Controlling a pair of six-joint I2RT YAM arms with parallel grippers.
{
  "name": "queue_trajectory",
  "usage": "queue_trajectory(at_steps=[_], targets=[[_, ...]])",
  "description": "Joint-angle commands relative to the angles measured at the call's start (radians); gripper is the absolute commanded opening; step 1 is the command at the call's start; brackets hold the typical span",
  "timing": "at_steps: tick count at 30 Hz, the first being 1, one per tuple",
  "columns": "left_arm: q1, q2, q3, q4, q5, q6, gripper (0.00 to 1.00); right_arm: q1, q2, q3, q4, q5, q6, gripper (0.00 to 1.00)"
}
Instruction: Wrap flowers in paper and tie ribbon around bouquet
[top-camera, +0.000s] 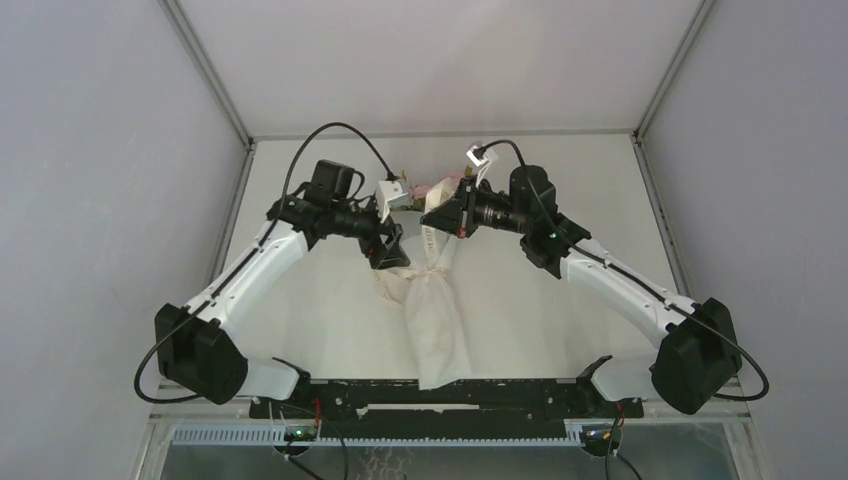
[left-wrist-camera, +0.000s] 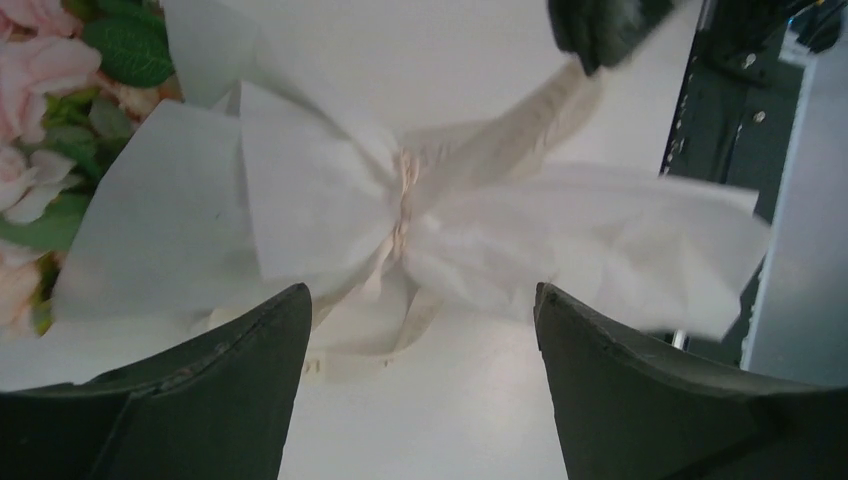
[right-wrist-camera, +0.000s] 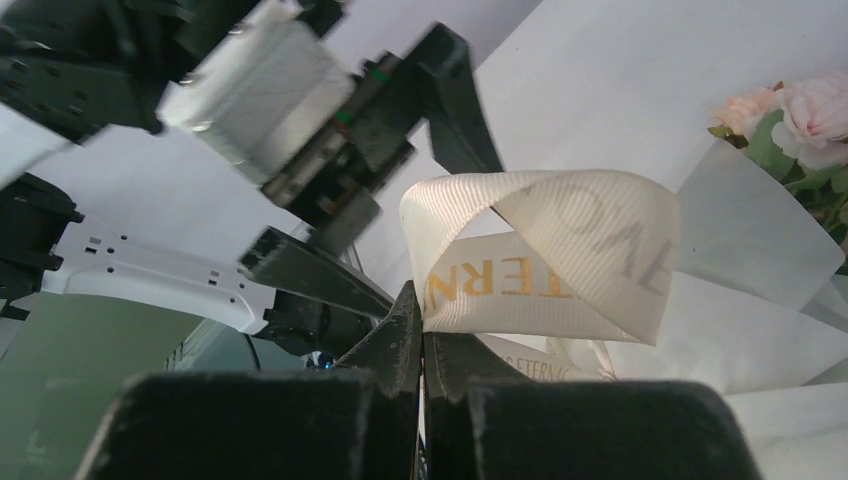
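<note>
A white table (top-camera: 520, 330) is sitting inside a booth of pale grey walls, with two white and black arms reaching in from the near edge. The bouquet (top-camera: 437, 330) is lying along the middle of the table, its long axis running away from the arm bases. The flowers (top-camera: 437, 186) are pointing to the far end, and the loose tail of the paper (left-wrist-camera: 300, 200) is trailing toward the near edge. The ribbon (left-wrist-camera: 404, 205) is circling the paper at a pinched waist, nearer the blooms than the tail.

The left gripper (left-wrist-camera: 420, 298) is hovering just beside that waist on its left, fingers spread wide and holding nothing. From its wrist camera the waist is sitting straight ahead, centred between the two fingers, with the bouquet stretching crosswise (flowers at the left of that view). A slack loop of ribbon is lying on the table between the waist and the fingers.

The right gripper (right-wrist-camera: 418, 325) is hanging just past the waist on the far side, jaws pressed together on a free end of the ribbon, which is arching up in a curl with gold lettering.

The left arm is looking nearer to the waist and the slack loop, so any next grab there is probably falling to it, coming in square to the bouquet's length.
</note>
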Motion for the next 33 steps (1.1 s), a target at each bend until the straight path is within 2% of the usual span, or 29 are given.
queue_trajectory(at_steps=[1, 5, 8, 9, 12, 13, 14, 16, 17, 19, 22, 26, 30, 33], targets=[[-0.042, 0.038, -0.099, 0.443, 0.119, -0.275, 0.86, 0.012, -0.006, 0.051, 0.116, 0.018, 0.037, 0.00], [-0.056, 0.087, -0.146, 0.600, 0.185, -0.370, 0.85, 0.015, -0.006, 0.049, 0.107, 0.028, 0.038, 0.00], [-0.080, 0.119, -0.145, 0.613, 0.197, -0.372, 0.77, 0.015, -0.005, 0.044, 0.113, 0.034, 0.037, 0.00], [-0.083, 0.126, -0.144, 0.614, 0.198, -0.375, 0.67, 0.015, -0.003, 0.044, 0.117, 0.031, 0.039, 0.00], [-0.083, 0.147, -0.127, 0.605, 0.207, -0.390, 0.18, 0.017, 0.004, 0.045, 0.100, 0.033, 0.040, 0.01], [-0.084, 0.147, -0.123, 0.592, 0.208, -0.385, 0.05, 0.016, 0.000, 0.045, 0.070, 0.048, 0.032, 0.07], [-0.083, 0.142, -0.125, 0.589, 0.202, -0.382, 0.01, 0.016, -0.006, 0.045, 0.020, 0.075, 0.021, 0.19], [-0.082, 0.134, -0.135, 0.593, 0.185, -0.378, 0.00, 0.017, -0.035, 0.029, -0.086, 0.162, -0.008, 0.39], [-0.082, 0.131, -0.142, 0.602, 0.173, -0.385, 0.00, 0.016, -0.054, 0.006, -0.121, 0.216, -0.018, 0.45], [-0.082, 0.136, -0.151, 0.627, 0.147, -0.408, 0.00, 0.017, -0.098, -0.059, -0.210, 0.308, -0.031, 0.52], [-0.075, 0.160, -0.151, 0.650, 0.122, -0.437, 0.00, 0.023, -0.152, -0.187, -0.248, 0.366, -0.020, 0.56], [-0.065, 0.197, -0.141, 0.688, 0.126, -0.491, 0.00, 0.076, -0.160, -0.375, -0.098, 0.304, 0.051, 0.52], [-0.065, 0.222, -0.116, 0.717, 0.138, -0.521, 0.00, 0.162, -0.035, -0.421, 0.031, 0.277, 0.050, 0.38], [-0.065, 0.229, -0.064, 0.704, 0.167, -0.548, 0.00, 0.162, 0.090, -0.420, 0.080, 0.265, 0.074, 0.26]])
